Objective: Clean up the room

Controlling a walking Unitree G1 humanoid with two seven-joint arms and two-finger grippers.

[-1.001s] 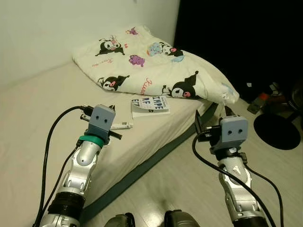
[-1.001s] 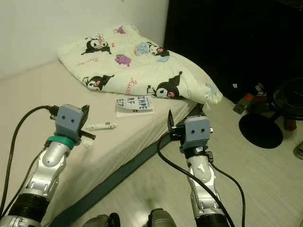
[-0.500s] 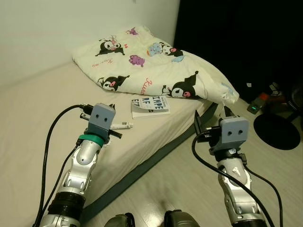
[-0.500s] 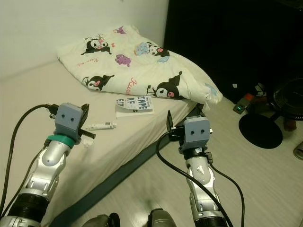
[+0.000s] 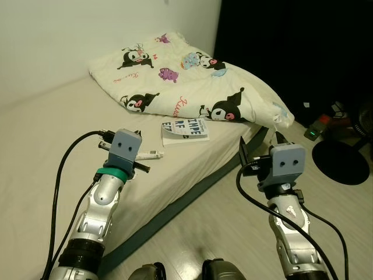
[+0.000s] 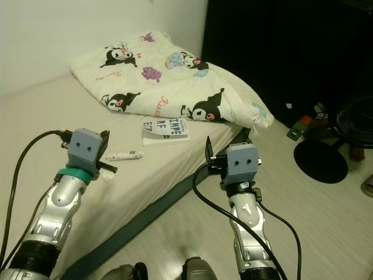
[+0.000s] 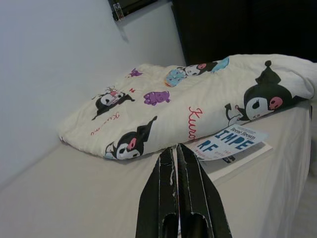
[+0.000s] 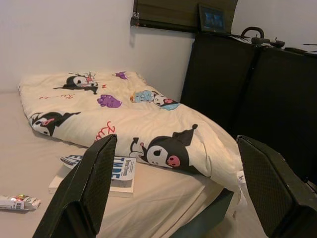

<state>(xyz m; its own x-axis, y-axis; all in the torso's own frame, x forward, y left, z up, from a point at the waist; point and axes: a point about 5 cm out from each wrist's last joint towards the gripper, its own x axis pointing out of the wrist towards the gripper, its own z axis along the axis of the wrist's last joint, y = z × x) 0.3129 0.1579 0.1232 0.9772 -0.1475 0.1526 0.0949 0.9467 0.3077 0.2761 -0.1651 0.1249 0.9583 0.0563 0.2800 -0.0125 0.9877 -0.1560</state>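
Clutter is lying on a low bed (image 5: 46, 134) with a beige sheet, standing against a white wall beside a dark wardrobe (image 8: 257, 94). A cream cartoon-print blanket (image 5: 186, 87) is bunching across the bed's far end, reaching the floor-side edge. A book (image 5: 184, 130) with blue lettering is resting just beside the blanket's near hem, close to that edge. A small white tube (image 5: 150, 155) is lying on the sheet nearer the robot, also close to the edge. On the pale wood floor (image 6: 326, 221) a black round fan base (image 5: 344, 162) is standing. The left gripper (image 7: 176, 163) is hovering over the sheet with its fingers pressed together, holding nothing. The right gripper (image 8: 173, 188) is hanging beyond the bed's edge, fingers spread wide, empty.
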